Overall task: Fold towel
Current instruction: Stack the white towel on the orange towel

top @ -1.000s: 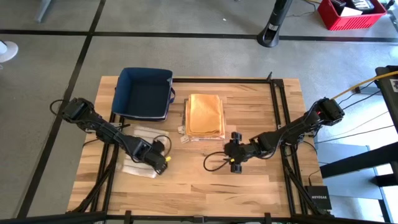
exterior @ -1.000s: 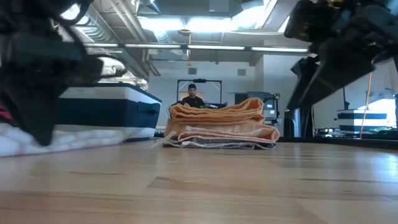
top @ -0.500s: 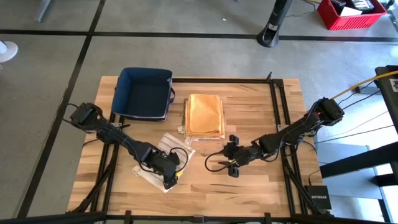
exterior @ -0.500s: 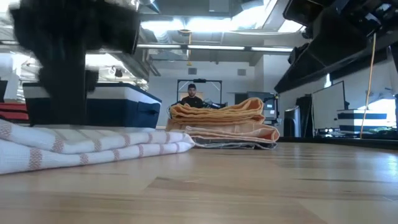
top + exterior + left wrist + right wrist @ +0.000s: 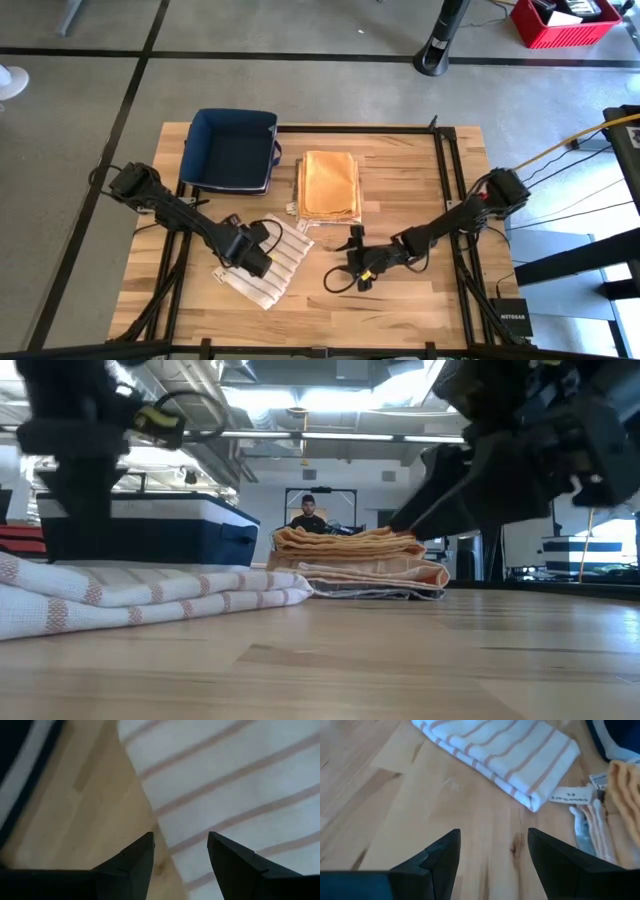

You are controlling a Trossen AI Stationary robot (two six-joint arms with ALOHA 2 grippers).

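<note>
A white towel with thin reddish stripes lies folded in several layers on the wooden table, left of centre; the low view shows it flat on the wood. My left gripper hangs open over the towel's left edge, pointing steeply down, with no cloth between its fingers. My right gripper is open and slants down over bare wood to the right of the towel, with nothing between its fingers.
A stack of folded orange towels lies at the far middle, with white label tags at its near edge. A dark blue bin stands at the far left. Bare wood stretches along the table's near edge.
The towel has slid toward the table's right and near edges and turned, and now lies slantwise as a folded packet. My left gripper went with it, then drew back and rose. My right gripper has gone toward the towel, sunk lower and rolled.
</note>
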